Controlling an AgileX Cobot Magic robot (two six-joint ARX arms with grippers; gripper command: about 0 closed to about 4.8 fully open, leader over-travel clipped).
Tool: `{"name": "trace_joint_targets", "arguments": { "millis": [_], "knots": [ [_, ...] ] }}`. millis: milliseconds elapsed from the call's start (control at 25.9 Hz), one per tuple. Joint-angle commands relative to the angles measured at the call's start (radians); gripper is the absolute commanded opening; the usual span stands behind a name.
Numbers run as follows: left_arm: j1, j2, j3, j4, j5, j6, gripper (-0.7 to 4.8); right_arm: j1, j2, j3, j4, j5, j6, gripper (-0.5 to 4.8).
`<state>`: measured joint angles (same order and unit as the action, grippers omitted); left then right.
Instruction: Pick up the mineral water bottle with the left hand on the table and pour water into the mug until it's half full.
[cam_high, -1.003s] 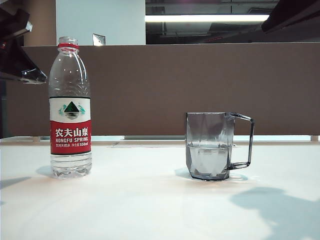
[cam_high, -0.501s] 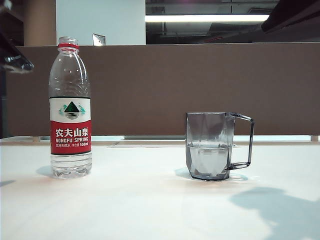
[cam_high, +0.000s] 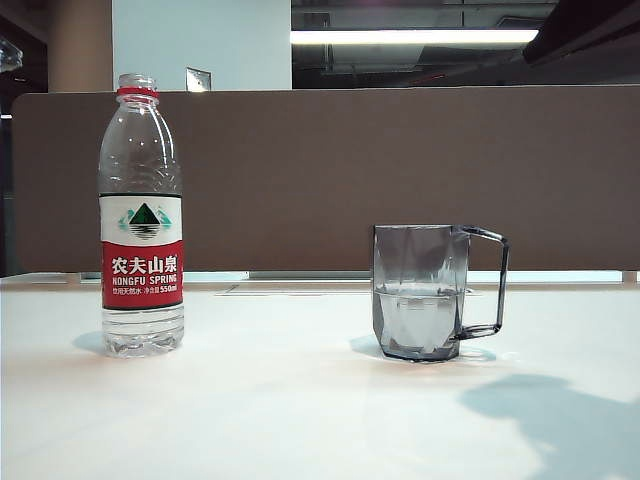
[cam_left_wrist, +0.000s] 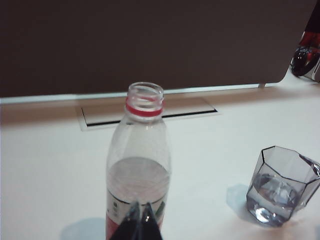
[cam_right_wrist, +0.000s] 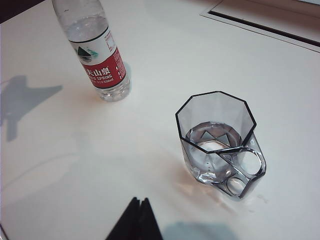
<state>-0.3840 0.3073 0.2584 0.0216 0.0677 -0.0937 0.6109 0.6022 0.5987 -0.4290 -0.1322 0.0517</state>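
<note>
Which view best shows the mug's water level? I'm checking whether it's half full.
The exterior view: it sees the mug side-on, with the water line about halfway up its wall. The right wrist view looks steeply down into it, hiding height; the left wrist view shows it obliquely at the edge.

In the left wrist view the picture's edge cuts off the lower part of the mineral water bottle (cam_left_wrist: 138, 170) and all but the closed tips of the left gripper (cam_left_wrist: 140, 220), while the right wrist view crops the bottle's neck and shows only the closed tips of the right gripper (cam_right_wrist: 139, 216).

bottle (cam_high: 141, 215) left of mug (cam_high: 424, 291)
</note>
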Motion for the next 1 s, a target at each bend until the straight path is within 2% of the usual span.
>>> {"name": "trace_joint_targets", "arguments": {
  "millis": [39,501,771,1003],
  "knots": [
    [0.03,-0.06,-0.039,0.047,0.002,0.034,-0.06,-0.001,-0.003,0.005,0.014,-0.001,-0.003,-0.08],
    [0.291,-0.305,-0.165,0.097,0.001,0.034,-0.06,-0.001,-0.003,0.005,0.014,-0.001,-0.003,-0.08],
    [0.328,-0.302,-0.246,0.14,0.002,0.037,-0.06,-0.001,-0.003,0.005,0.014,-0.001,-0.003,-0.08],
    [0.336,-0.302,-0.251,0.107,0.001,0.116,-0.06,-0.001,-0.003,0.005,0.014,-0.001,-0.003,-0.08]
  ]
}}
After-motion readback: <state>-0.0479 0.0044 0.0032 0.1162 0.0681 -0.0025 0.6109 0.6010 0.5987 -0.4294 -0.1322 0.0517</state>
